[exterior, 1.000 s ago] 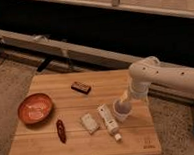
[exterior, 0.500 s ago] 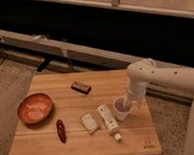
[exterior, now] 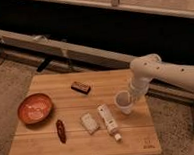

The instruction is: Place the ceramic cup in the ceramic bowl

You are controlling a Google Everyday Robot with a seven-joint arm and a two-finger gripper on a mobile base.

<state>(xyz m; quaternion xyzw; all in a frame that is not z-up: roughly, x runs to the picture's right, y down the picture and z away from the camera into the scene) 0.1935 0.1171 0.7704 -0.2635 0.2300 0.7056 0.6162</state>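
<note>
The ceramic cup (exterior: 124,104), pinched at its rim by the gripper (exterior: 131,93) above the table (exterior: 70,140), should be lifted level before the ceramic bowl (exterior: 35,107) is approached.

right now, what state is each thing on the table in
ceramic cup, upright on the table, right side
gripper, at the cup's rim, shut on it
ceramic bowl, upright, empty, left side
white tube, lying flat, cap on
brown bar, lying flat
white packet, lying flat
dark red pod, lying flat

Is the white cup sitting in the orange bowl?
No, the ceramic cup stands on the right with the gripper at its rim, well apart from the ceramic bowl on the left.
</note>
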